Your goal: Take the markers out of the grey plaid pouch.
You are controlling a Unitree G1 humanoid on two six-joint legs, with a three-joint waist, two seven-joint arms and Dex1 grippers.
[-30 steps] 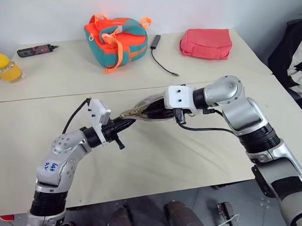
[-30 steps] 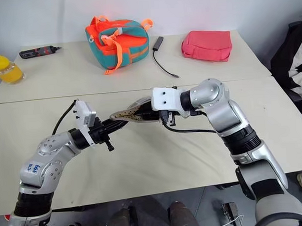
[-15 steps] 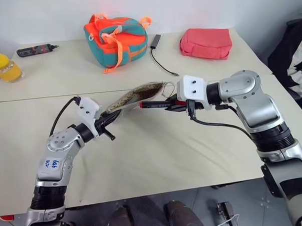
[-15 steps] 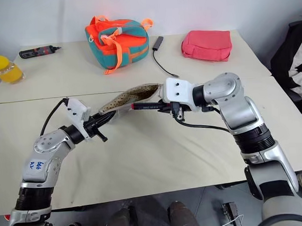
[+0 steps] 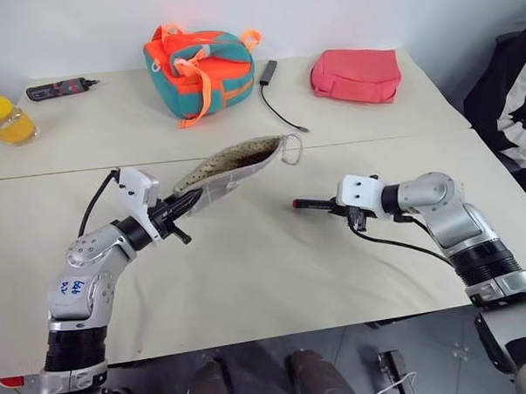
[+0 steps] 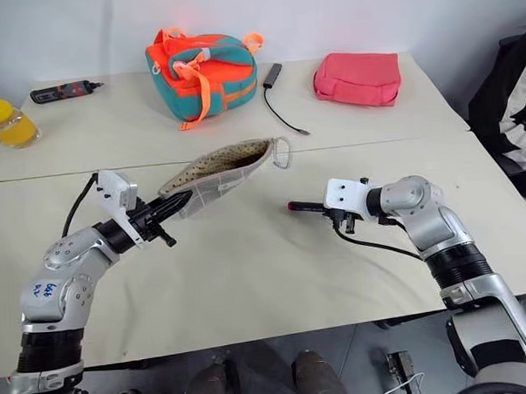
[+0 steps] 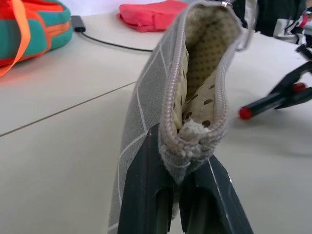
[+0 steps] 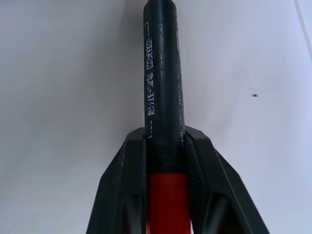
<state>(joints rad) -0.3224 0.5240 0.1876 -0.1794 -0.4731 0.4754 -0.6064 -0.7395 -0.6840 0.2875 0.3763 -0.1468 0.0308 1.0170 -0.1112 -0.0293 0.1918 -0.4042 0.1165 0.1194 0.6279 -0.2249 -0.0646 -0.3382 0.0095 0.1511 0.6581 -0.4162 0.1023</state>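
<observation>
Grey plaid pouch [image 5: 231, 168] unzipped, spotted beige lining showing, raised above table [image 5: 275, 275], one end pinched tight by left gripper [image 5: 178, 211]. Right gripper [image 5: 320, 204] clamped on black marker [image 8: 162, 73] with red end, well clear of pouch mouth. Behind: teal-orange bag [image 5: 200, 60], pink pouch [image 5: 355, 73], cable [image 5: 281, 105], yellow bottle [image 5: 4, 117].

The left end effector [image 6: 165, 212] is clamped on one end of the grey plaid pouch [image 6: 218, 174], which slants up off the counter [image 6: 249, 267] toward two o'clock with its open mouth and metal ring [image 6: 281, 152] at the far end. At three o'clock from it, well apart, the right end effector [image 6: 320, 207] grips a black marker [image 6: 304, 206] with a red tip, pointing toward nine o'clock. Along the twelve o'clock edge lie a teal-and-orange bag [image 6: 206, 62], a pink pouch [image 6: 357, 78], a black cable [image 6: 280, 98], an orange bottle [image 6: 8, 119] and a black-and-red tool [image 6: 64, 90].
</observation>
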